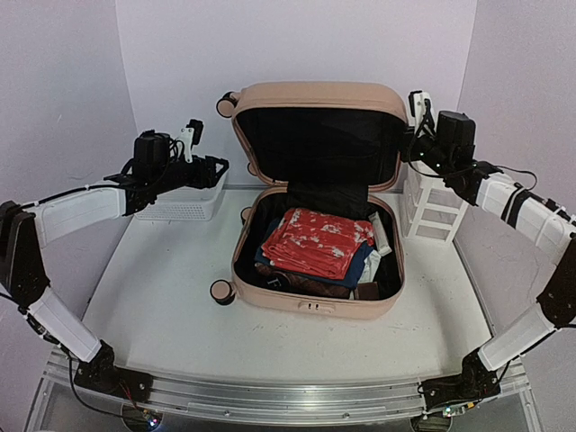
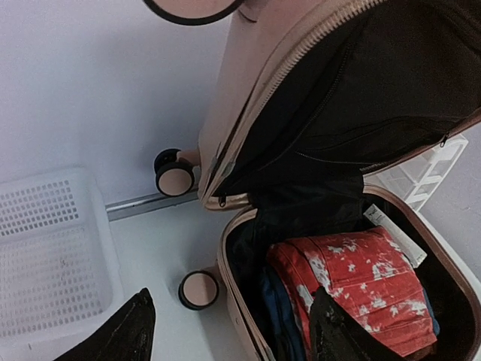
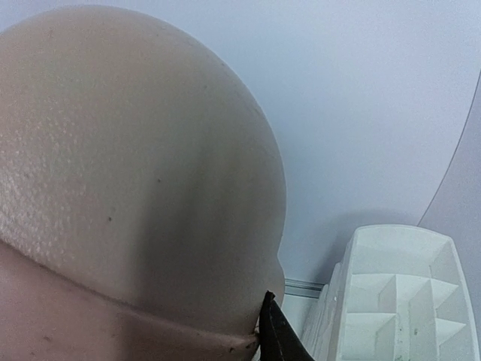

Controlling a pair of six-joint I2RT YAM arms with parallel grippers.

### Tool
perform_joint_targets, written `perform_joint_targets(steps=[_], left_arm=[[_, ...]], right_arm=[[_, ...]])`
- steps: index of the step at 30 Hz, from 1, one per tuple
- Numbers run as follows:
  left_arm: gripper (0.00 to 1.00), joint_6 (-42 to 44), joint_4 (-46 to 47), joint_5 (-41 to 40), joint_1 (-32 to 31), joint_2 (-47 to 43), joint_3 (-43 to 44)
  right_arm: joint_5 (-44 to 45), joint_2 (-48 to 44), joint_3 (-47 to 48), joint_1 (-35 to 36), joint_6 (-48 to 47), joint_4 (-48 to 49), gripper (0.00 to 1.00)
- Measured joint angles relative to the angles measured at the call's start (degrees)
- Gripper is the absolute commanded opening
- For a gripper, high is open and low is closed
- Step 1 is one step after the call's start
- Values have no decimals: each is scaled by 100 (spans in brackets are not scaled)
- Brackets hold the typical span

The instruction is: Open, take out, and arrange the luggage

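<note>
The luggage [image 1: 317, 225] lies open on the counter [image 1: 162, 288]. Left of it, the left gripper's [image 2: 225, 331] fingers hang spread; the right gripper's [image 1: 418, 106] fingers pinch its lid corner.

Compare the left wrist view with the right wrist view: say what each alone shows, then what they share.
Left wrist only: the white mesh basket, caster wheels, and the packed inside of the luggage with a red patterned garment. Right wrist only: the outer shell of the lid, close up. Both: the luggage and the white drawer organizer.
</note>
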Motion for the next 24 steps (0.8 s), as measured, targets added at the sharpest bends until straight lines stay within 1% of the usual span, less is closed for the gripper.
perform_joint_targets(steps=[3, 6, 9, 11, 12, 16, 18, 19, 22, 24], left_arm=[[70, 280, 260, 2, -7, 448, 348], [69, 411, 516, 15, -4, 855, 680], [68, 461, 710, 46, -4, 1370, 1193], [67, 481, 809, 55, -4, 1733, 1567], [64, 485, 848, 63, -4, 1904, 1744], [49, 527, 903, 166, -4, 2483, 2389], [39, 529, 911, 175, -4, 2728, 2649], [34, 511, 946, 155, -4, 2837, 2765], [11, 503, 1008, 72, 26, 3080, 3099], [1, 476, 1027, -22, 28, 3228, 3322]], right_arm=[[-87, 129, 127, -70, 76, 11, 21], [-144, 212, 212, -114, 118, 26, 21], [-201, 275, 295, -140, 140, 33, 20], [-236, 313, 339, -149, 138, 37, 20], [-247, 332, 361, -155, 136, 39, 21], [-273, 417, 428, -168, 98, 109, 21], [-284, 487, 476, -168, 68, 166, 20], [-278, 533, 516, -170, 55, 186, 20], [-280, 660, 573, -190, 44, 306, 18], [-271, 769, 610, -197, 33, 387, 16]])
